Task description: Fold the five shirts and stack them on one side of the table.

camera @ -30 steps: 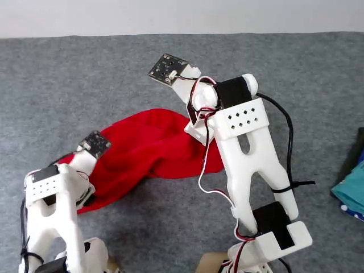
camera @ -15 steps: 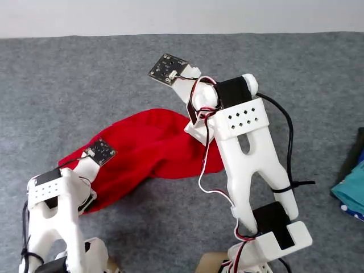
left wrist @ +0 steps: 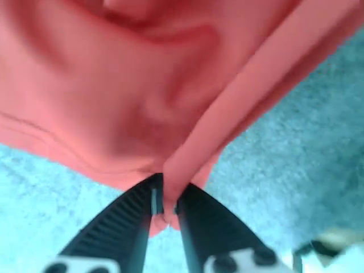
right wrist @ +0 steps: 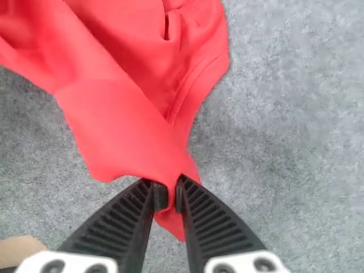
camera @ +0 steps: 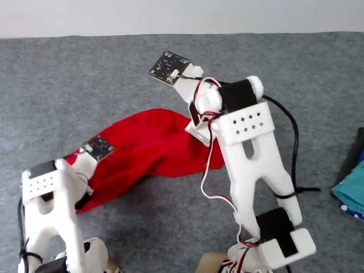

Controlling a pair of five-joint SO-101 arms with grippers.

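Item: red shirt (camera: pixel 142 148), rumpled on the grey bench (camera: pixel 85 74), one edge clamped in my left pincer (left wrist: pixel 165 199), another in my right pincer (right wrist: pixel 166 196); teal cloth (camera: pixel 350 190) well apart from it; folding barely begun, I judge.

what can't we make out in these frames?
High view: teal cloth, cut off by the right edge; can't tell if it's a shirt.
High view: the right arm covers where the red shirt is pinched.
Left wrist view: red shirt blurred, so which part the left gripper holds is unclear.
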